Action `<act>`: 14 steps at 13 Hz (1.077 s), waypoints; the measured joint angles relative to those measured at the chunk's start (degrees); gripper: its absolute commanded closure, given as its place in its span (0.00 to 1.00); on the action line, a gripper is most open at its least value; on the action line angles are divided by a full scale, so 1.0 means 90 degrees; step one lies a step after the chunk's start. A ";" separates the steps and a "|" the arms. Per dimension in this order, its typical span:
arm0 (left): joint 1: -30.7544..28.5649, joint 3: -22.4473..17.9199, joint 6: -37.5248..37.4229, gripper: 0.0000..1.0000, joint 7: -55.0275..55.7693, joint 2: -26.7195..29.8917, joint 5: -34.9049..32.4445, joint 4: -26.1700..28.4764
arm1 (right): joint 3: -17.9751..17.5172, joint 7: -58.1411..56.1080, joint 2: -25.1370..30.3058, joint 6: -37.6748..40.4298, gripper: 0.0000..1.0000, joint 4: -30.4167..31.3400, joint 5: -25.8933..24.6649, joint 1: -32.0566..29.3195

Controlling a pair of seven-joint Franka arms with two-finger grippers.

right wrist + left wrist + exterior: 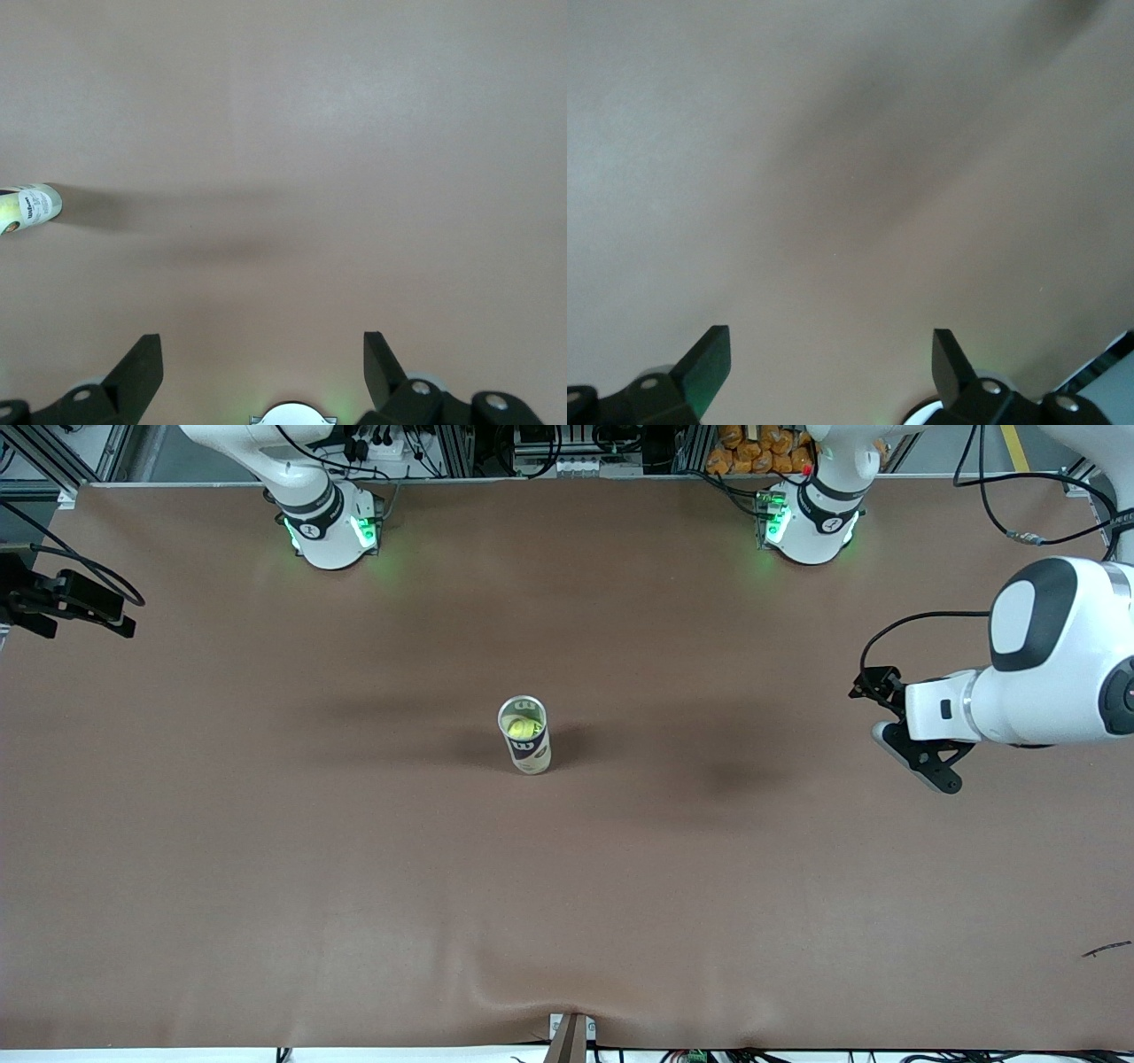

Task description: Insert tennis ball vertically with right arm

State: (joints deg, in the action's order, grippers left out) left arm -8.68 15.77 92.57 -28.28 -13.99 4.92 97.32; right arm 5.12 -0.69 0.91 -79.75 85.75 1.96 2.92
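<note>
**Yellow ball already in the can, right arm parked**

Yellow-green tennis ball [520, 729] sits inside the upright can [526, 747], visible through the open top in the front view. Can stands alone mid-table on the brown cloth [266, 868], no lid seen. Right wrist view catches the can [27, 206] at the frame edge, well apart from that gripper.

Right gripper [263, 359]: fingers spread wide, nothing between them, only bare cloth under it. In the front view only a bit of black hardware shows at the right arm's end of the table [62, 602], up off the cloth and well away from the can; I take that for the right arm's hand, not certain.

Left gripper [832, 359]: fingers also spread, empty, hanging over bare cloth toward the left arm's end of the table [917, 755], well apart from the can. Left arm is moving.

Progress call: insertion looks done, ball is down in the tube and no hand holds anything. No other loose ball in sight, so nothing seems left to pick up. What remains, if anything, is just the arms sitting clear. Can't tell how deep the ball sits.
</note>
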 measured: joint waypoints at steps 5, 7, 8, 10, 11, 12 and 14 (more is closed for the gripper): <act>-0.0015 0.0042 -0.0001 0.00 0.0769 0.0092 -0.0230 -0.0285 | -0.0021 -0.0001 -0.0001 -0.0002 0.00 0.0000 0.0001 0.0000; -0.0033 0.0030 -0.0002 0.00 0.1056 0.0093 -0.0231 -0.0462 | -0.0032 -0.0002 -0.0001 -0.0002 0.00 0.0000 0.0001 0.0000; -0.0026 0.0027 -0.0028 0.00 0.1274 0.0094 -0.0232 -0.0552 | -0.0040 -0.0002 -0.0001 0.0000 0.00 0.0000 0.0001 0.0000; 0.0052 0.0021 -0.0264 0.00 0.1925 0.0114 -0.0252 -0.0752 | -0.0047 -0.0002 -0.0002 0.0002 0.00 0.0000 0.0001 0.0000; 0.0190 -0.0037 -0.0448 0.00 0.2288 0.0144 -0.0316 -0.0866 | -0.0048 -0.0002 -0.0003 0.0003 0.00 0.0000 0.0001 0.0000; 0.0435 -0.0190 -0.0621 0.00 0.2621 0.0204 -0.0407 -0.0998 | -0.0049 -0.0002 -0.0004 0.0003 0.00 0.0000 0.0001 0.0000; 0.0943 -0.0596 -0.0967 0.00 0.2981 0.0393 -0.0459 -0.1190 | -0.0053 -0.0002 -0.0008 0.0003 0.00 0.0000 0.0001 0.0000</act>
State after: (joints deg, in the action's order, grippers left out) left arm -0.19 10.41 83.87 -1.45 -10.45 0.78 86.60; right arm 4.64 -0.71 0.84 -79.73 85.75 1.97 2.92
